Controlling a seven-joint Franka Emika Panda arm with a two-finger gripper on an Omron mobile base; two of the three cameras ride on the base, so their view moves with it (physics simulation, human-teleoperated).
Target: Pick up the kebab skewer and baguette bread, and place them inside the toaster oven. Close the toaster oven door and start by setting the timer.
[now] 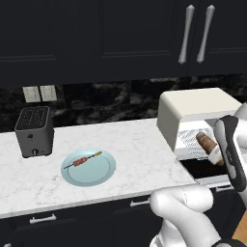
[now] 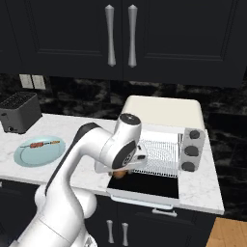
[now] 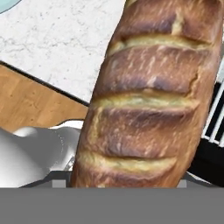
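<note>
The baguette bread (image 3: 148, 96) is a plump, brown-crusted loaf that sits very close in the hand view and hides the fingertips. It hangs tilted at the mouth of the cream toaster oven (image 1: 198, 103), above the lowered toaster oven door (image 2: 144, 185), with my gripper (image 1: 215, 155) shut on it. A bit of its crust (image 2: 119, 174) shows under the hand, and its upper end (image 1: 205, 141) points toward the wire rack (image 2: 161, 157). The kebab skewer (image 1: 86, 160) lies on a pale blue plate (image 1: 103, 174) to the left on the counter.
A dark slot toaster (image 1: 34, 130) stands at the counter's left by the wall. Three grey knobs (image 2: 191, 150) sit on the oven's right front. Dark wall cabinets with long handles (image 2: 111, 36) hang overhead. Marble counter lies bare between plate and oven.
</note>
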